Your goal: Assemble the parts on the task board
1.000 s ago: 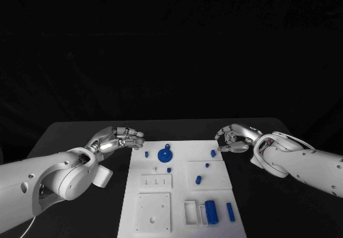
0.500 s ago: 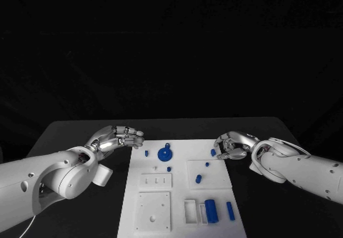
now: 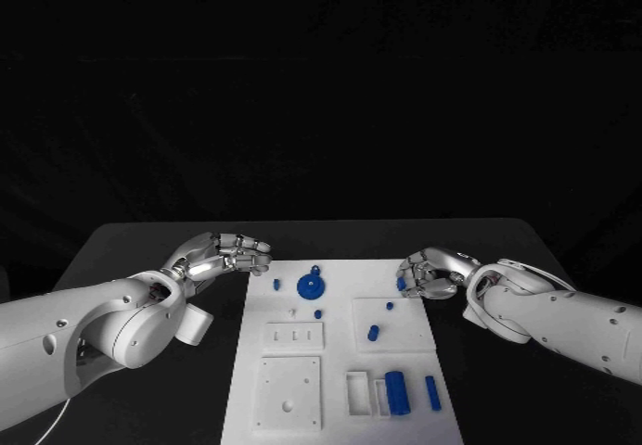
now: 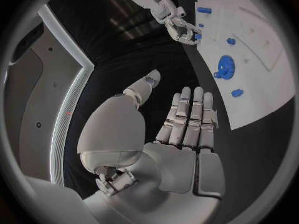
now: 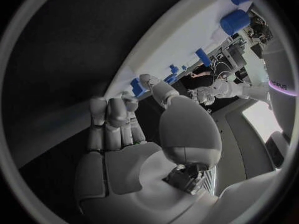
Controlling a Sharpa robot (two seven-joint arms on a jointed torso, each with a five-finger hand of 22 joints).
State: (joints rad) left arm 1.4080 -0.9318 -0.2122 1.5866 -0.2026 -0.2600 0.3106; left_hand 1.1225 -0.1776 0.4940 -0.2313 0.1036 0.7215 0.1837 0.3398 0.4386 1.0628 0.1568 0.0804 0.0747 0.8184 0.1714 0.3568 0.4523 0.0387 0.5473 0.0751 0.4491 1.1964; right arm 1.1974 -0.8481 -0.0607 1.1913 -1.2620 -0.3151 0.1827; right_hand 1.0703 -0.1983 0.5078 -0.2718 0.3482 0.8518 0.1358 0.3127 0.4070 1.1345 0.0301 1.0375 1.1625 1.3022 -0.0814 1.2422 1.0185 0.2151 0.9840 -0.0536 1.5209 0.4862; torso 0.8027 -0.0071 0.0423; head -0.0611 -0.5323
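Curling my right hand (image 3: 430,274) over the task board's (image 3: 341,380) far right edge, I have my fingertips (image 5: 138,87) at a small blue peg (image 3: 399,284); whether they grip it I cannot tell. My left hand (image 3: 221,257) hovers empty, farther off, beside the left edge.

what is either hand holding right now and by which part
Left hand holds nothing, fingers apart off the task board. Right hand reaches a small blue part at the board's edge; a hold cannot be told.

White task board (image 3: 341,371) — blue parts (image 3: 311,286) — on black table (image 3: 134,246); silver fingers (image 3: 251,247).
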